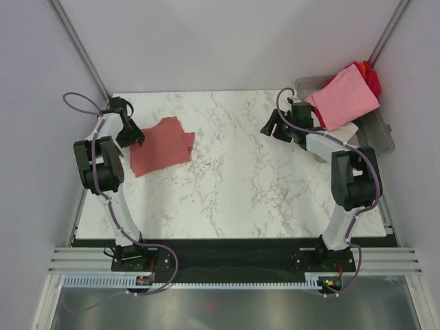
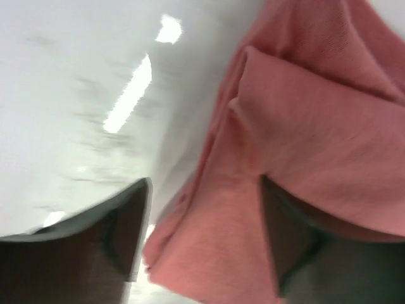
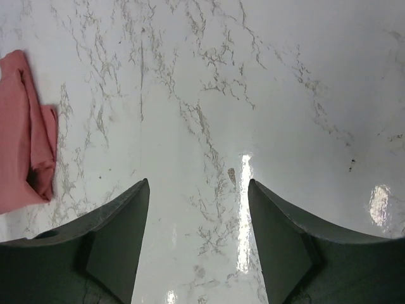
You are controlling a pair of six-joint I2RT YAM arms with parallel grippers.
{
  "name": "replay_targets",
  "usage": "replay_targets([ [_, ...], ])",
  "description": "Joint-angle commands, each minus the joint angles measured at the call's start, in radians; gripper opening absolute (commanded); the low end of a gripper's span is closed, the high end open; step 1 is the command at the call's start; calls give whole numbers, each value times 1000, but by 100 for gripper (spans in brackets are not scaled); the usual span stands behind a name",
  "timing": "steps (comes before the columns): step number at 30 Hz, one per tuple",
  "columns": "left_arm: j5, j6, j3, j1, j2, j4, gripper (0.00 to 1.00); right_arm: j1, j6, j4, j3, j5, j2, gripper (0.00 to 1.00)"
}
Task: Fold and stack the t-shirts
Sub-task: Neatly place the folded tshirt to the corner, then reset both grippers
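Fold-in-progress on the first garment. The brick-red shirt [image 1: 163, 146] lies partly folded on the marble table [image 1: 240, 192], toward 10 o'clock from the table's centre, with doubled layers and a loose flap visible in the left wrist view. The left gripper [image 1: 130, 134] sits at the shirt's 9 o'clock edge; in its own view the left gripper [image 2: 204, 183] has its fingers spread wide, the cloth's edge lying between them and not pinched. The right gripper [image 1: 275, 127] hangs over bare marble toward 2 o'clock from the centre, well apart from the shirt, its fingers [image 3: 120, 234] also wide and holding nothing; the garment shows only at 9 o'clock in that view. A pink shirt [image 1: 344, 96] and a bright red shirt [image 1: 371, 75] wait draped over the clear tub [image 1: 381, 134] in the far-right corner. Judged step: gripping the left edge for another fold. The next move would call for closing on the full stack of layers at that edge, then carrying it across toward 3 o'clock without dragging the lower layers out of line.
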Motion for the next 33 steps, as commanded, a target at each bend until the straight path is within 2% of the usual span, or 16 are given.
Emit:
replay_targets([
  [1,-288,-36,50,11,-60,-124,98,0,2,44,-16,-7,-51,72],
  [5,-321,-90,-16,-20,-249,-107,99,2,-2,44,-27,0,-62,72],
  [7,-354,-111,-20,-77,-362,-107,99,2,-1,46,-30,-7,-67,72],
  [10,-352,-104,1,-164,-435,-107,99,2,7,49,-49,-19,-90,72],
  [14,-224,-105,-15,-261,-544,-88,99,2,9,50,-105,-25,-154,73],
  [16,-160,-84,-71,-307,-596,3,99,3,7,55,-134,-30,-217,76],
  [19,-68,-64,-237,-382,-703,115,100,6,2,53,-206,-13,-330,83],
  [21,-33,-79,-301,-407,-790,162,100,14,-7,63,-274,9,-428,91],
  [22,-26,-77,-334,-417,-824,182,100,19,-8,58,-295,26,-459,98],
  [27,-26,-96,-600,-473,-1036,310,98,34,-33,1,-432,108,-707,98],
  [31,33,-140,-926,-483,-1289,524,100,36,-34,-32,-619,223,-921,98],
  [33,17,-137,-1031,-483,-1360,590,100,34,-47,-22,-683,243,-1028,98],
])
